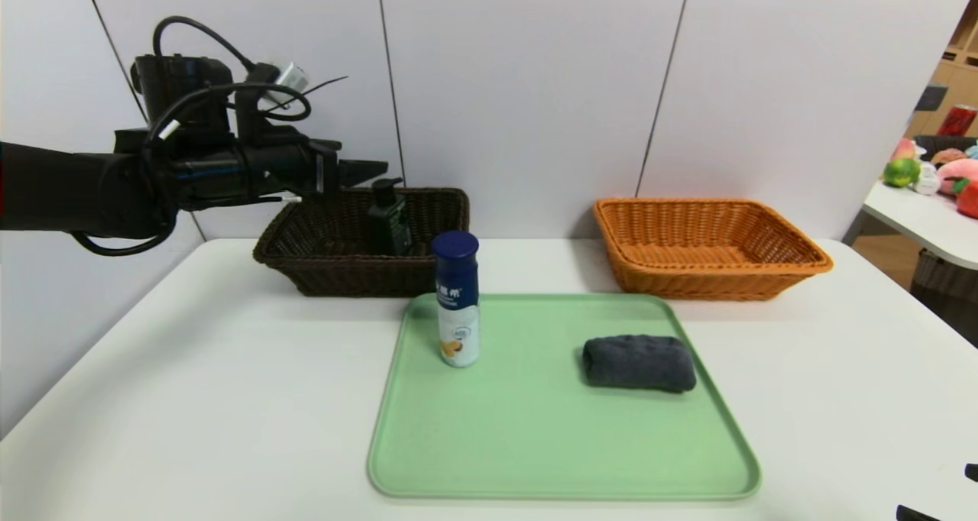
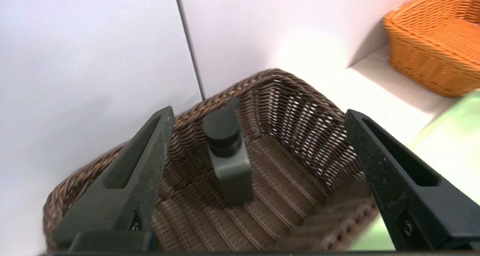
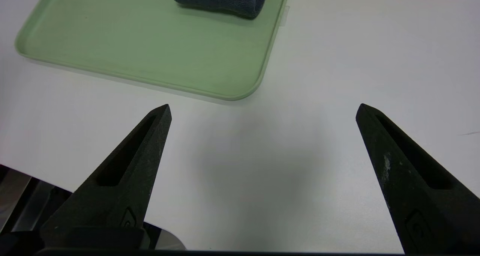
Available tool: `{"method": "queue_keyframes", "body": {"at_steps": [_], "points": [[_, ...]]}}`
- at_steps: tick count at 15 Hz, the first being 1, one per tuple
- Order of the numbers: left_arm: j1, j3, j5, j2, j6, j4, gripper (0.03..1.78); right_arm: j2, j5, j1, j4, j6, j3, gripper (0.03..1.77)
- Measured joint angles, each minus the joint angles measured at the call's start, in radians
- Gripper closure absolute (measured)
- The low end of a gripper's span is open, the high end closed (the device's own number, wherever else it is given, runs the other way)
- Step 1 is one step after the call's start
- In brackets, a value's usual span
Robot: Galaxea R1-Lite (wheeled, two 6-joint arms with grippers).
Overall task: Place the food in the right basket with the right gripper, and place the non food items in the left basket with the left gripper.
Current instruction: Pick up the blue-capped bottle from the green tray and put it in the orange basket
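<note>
In the head view, the left gripper (image 1: pixel 367 176) is above the dark basket (image 1: pixel 367 278), where the black bottle (image 1: pixel 391 219) stands, and the rolled towel (image 1: pixel 639 363) (a non-food item, so probably next for this arm) lies on the tray's right part, lengthwise from left to right, nearer to the robot than that basket. In the left wrist view, this gripper is wide open and holds nothing. In the right wrist view, the right gripper (image 3: pixel 263 112), also wide open and empty, waits over the table, nearer to the towel.
</note>
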Motion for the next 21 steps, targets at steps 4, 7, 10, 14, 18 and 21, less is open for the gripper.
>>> {"method": "queue_keyframes", "body": {"at_steps": [4, 7, 10, 14, 18, 21], "points": [[-0.016, 0.086, -0.002, -0.113, -0.005, 0.064, 0.16, 0.004, 0.000, 0.000, -0.037, 0.000, 0.004, 0.10], [-0.048, 0.213, -0.001, -0.195, -0.008, 0.067, 0.14, 0.009, 0.000, 0.000, -0.037, 0.000, 0.005, 0.10], [-0.082, 0.366, -0.001, -0.277, -0.016, 0.064, 0.14, 0.016, -0.001, 0.000, -0.039, -0.003, 0.004, 0.10], [-0.116, 0.561, -0.065, -0.385, -0.027, 0.063, 0.13, 0.040, -0.001, 0.010, -0.075, -0.009, -0.003, 0.10], [-0.119, 0.707, -0.221, -0.481, -0.017, 0.060, 0.12, 0.079, 0.015, 0.029, -0.121, -0.044, -0.004, 0.10], [-0.120, 0.757, -0.294, -0.526, 0.018, 0.060, 0.12, 0.169, 0.053, 0.054, -0.222, -0.100, -0.011, 0.10]]}}
